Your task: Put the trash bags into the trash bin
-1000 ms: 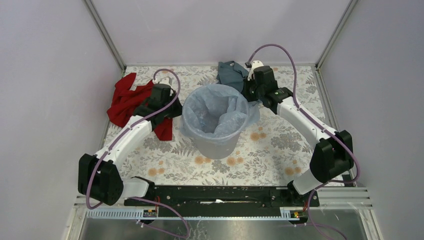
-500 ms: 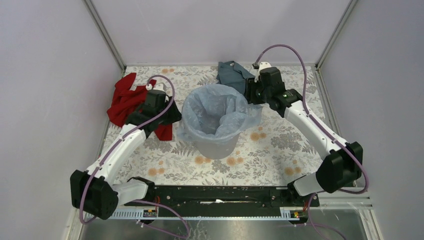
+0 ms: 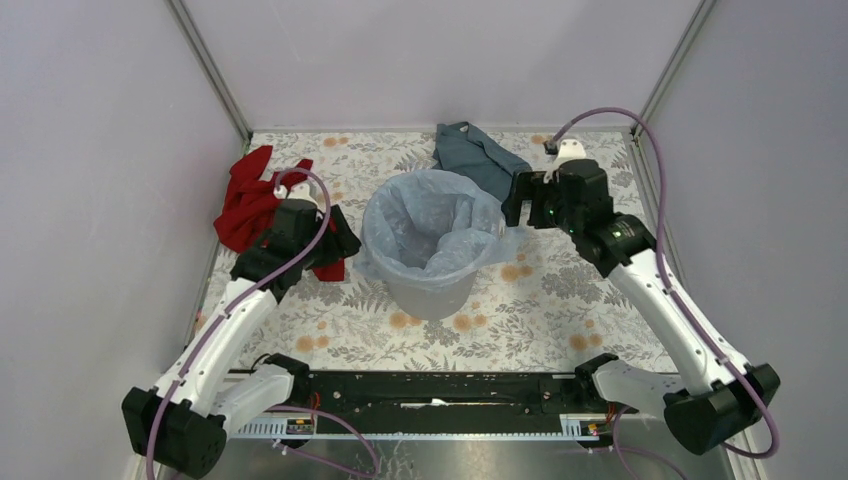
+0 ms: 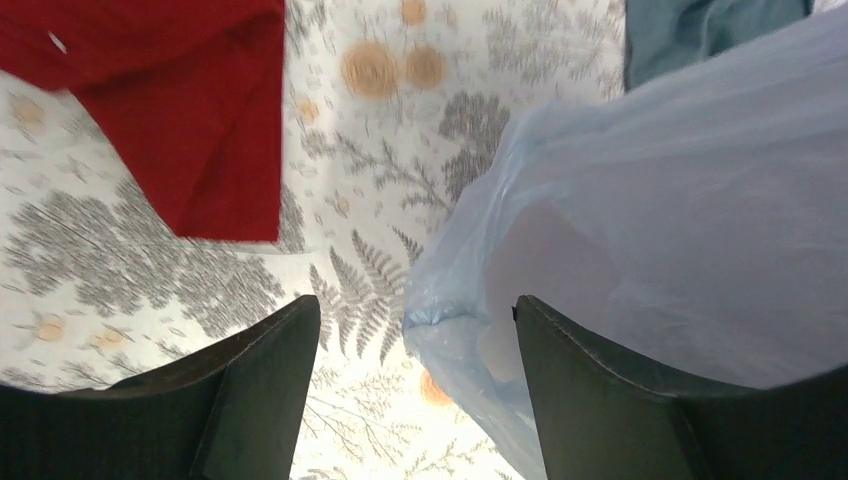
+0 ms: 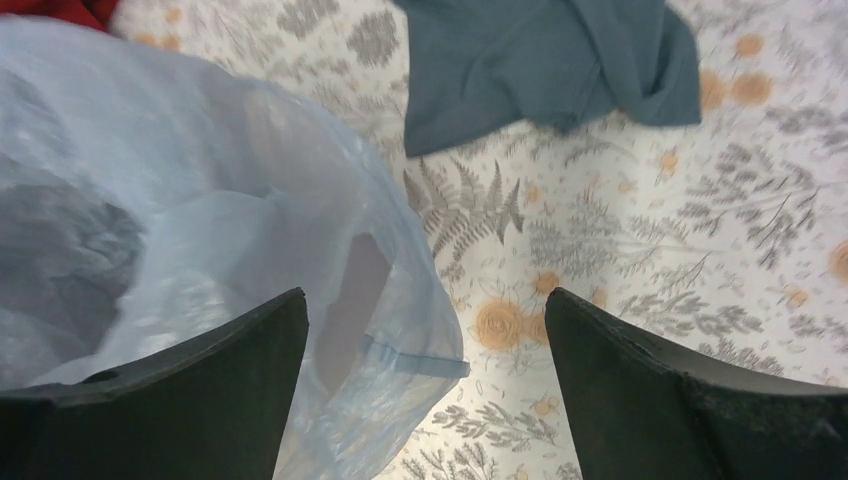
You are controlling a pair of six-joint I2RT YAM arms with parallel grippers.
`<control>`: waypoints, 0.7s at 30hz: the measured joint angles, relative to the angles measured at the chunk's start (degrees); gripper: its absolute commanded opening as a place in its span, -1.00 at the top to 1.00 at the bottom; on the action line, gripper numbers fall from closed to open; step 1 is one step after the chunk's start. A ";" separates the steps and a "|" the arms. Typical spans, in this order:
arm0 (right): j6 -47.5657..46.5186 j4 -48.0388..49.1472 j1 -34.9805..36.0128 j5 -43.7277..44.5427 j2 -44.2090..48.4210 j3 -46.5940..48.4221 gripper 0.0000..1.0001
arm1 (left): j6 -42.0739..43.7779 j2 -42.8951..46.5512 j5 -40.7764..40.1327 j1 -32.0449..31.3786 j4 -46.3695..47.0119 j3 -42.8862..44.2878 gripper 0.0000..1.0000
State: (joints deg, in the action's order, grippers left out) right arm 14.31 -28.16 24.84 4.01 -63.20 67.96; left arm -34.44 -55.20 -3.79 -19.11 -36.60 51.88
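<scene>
The pale blue trash bag [image 3: 432, 222] lines the round grey trash bin [image 3: 432, 288] mid-table, its edge folded down over the rim all round. My left gripper [image 3: 345, 240] stands open just left of the bin, off the plastic. In the left wrist view the bag's hem [image 4: 640, 240] hangs between and beyond the dark fingers [image 4: 250, 390], touching neither. My right gripper [image 3: 512, 205] is open at the bin's right rim. From the right wrist, the bag [image 5: 200, 200] drapes loose by the left finger [image 5: 200, 390], with nothing gripped.
A red cloth [image 3: 250, 200] lies at the back left beside my left arm. A dark teal-grey cloth [image 3: 478, 155] lies behind the bin. The floral tablecloth [image 3: 560, 290] covers the table, and walls close in on three sides.
Both grippers have opened, let go of the bag's edge and drawn back outward from the bin. The bag stays draped over the rim.
</scene>
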 measured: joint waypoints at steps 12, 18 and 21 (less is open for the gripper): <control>7.13 9.35 0.00 -9.33 -1.97 -18.58 -0.19 | -8.79 -3.52 14.23 0.00 12.92 -13.49 0.16; 10.60 19.43 0.00 -14.08 -1.05 -29.83 0.41 | -11.41 -5.27 17.07 0.00 18.36 -19.45 0.84; 11.26 23.54 0.00 -14.84 -1.77 -34.01 0.44 | -12.44 -6.47 17.66 0.00 20.85 -21.79 0.98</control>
State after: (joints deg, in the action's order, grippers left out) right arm 25.56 -4.62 24.84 -10.83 -64.97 33.95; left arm -46.87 -61.67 13.87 -19.11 -15.75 30.09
